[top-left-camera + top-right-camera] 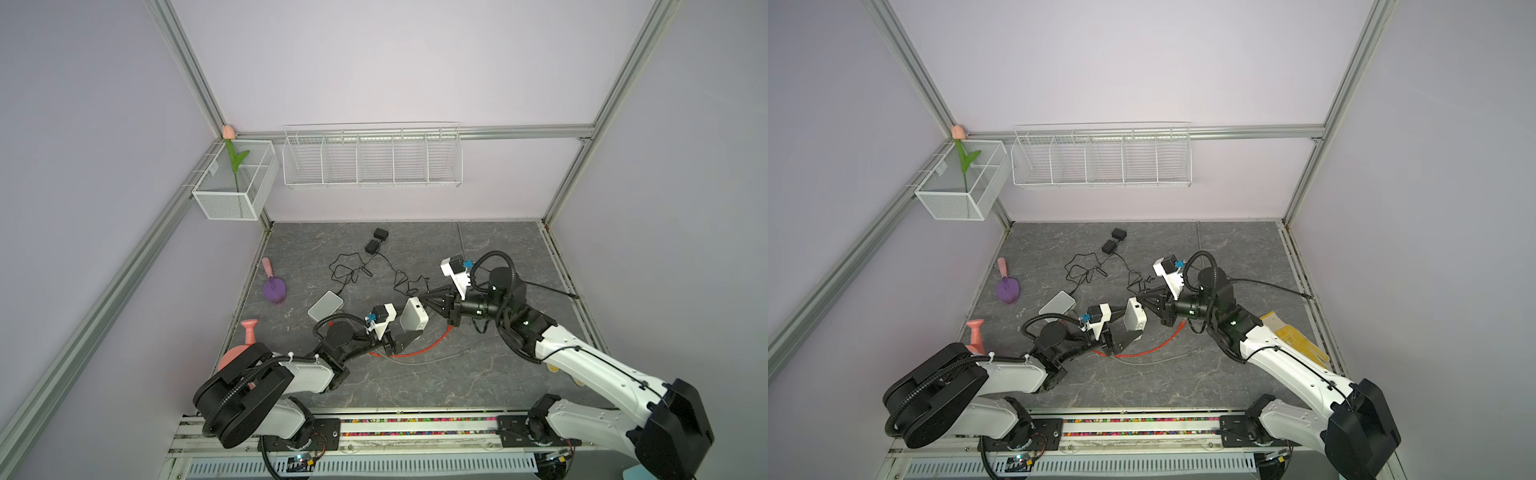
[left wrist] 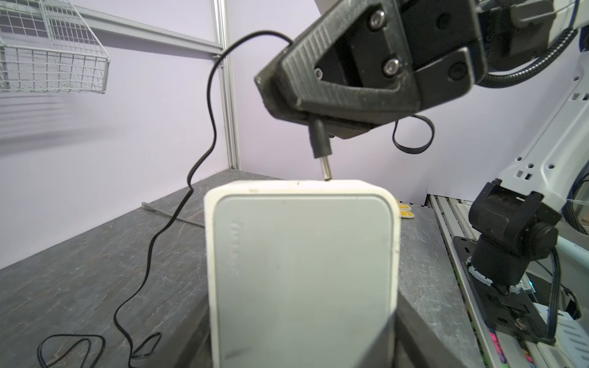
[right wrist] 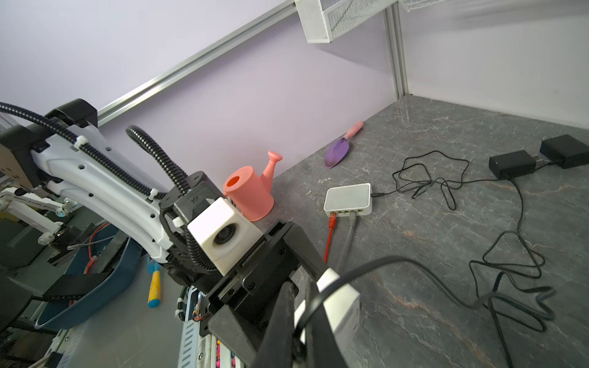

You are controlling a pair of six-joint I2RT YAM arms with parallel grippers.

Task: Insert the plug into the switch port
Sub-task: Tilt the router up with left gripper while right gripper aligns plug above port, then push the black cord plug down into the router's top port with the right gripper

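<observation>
Top views both show the grey stone-patterned surface (image 1: 415, 382), walled in lilac on three sides with aluminium framing. Its front strip is open, while slack black cord (image 1: 349, 270) loops across the middle. A wire rack (image 1: 372, 156) and a mesh basket (image 1: 232, 187) hang on the walls, well above the work. Along the left edge sit a pink watering can (image 1: 248, 332) and a purple trowel (image 1: 274, 289). Two black power adapters (image 1: 376, 241) lie near the back.

Mid-surface, the left gripper (image 1: 409, 328) grasps a white network switch (image 1: 415, 316), raised and tilted. The right gripper (image 1: 424, 296) is clenched on a black barrel plug (image 2: 319, 143). In the left wrist view its metal tip meets the switch's top edge; whether it has entered a port cannot be told.

A second switch (image 1: 325, 305) lies flat nearby, with a red cable (image 3: 328, 242) and a grey cable (image 3: 345, 245) plugged in. Faint raised lettering on the held switch is unreadable.
</observation>
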